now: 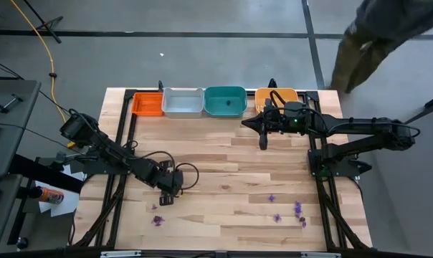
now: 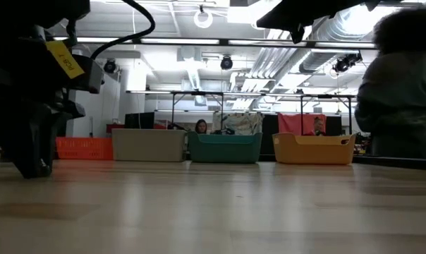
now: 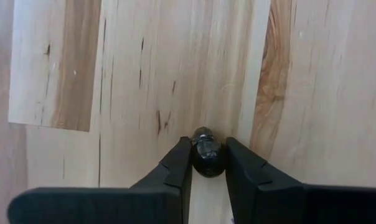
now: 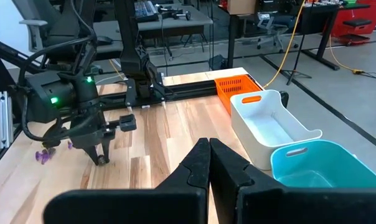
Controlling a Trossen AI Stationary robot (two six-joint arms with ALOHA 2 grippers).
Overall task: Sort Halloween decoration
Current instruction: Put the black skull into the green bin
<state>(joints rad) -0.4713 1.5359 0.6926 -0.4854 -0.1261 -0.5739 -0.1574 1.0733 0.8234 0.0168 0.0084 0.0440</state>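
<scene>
The left pincer (image 3: 208, 163) is clasping a dark trinket (image 3: 206, 155) low on the bench (image 1: 231, 172). The right pincer (image 4: 209, 163) is hanging clenched and empty near the teal tray (image 1: 225, 102), purple trinkets (image 1: 298, 209) lying scattered well apart.

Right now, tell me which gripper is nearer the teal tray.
Right. The right gripper hangs shut just in front of the teal tray, slightly to its right. The left gripper is far off, low over the table's front-left, fingers around a dark trinket.
</scene>
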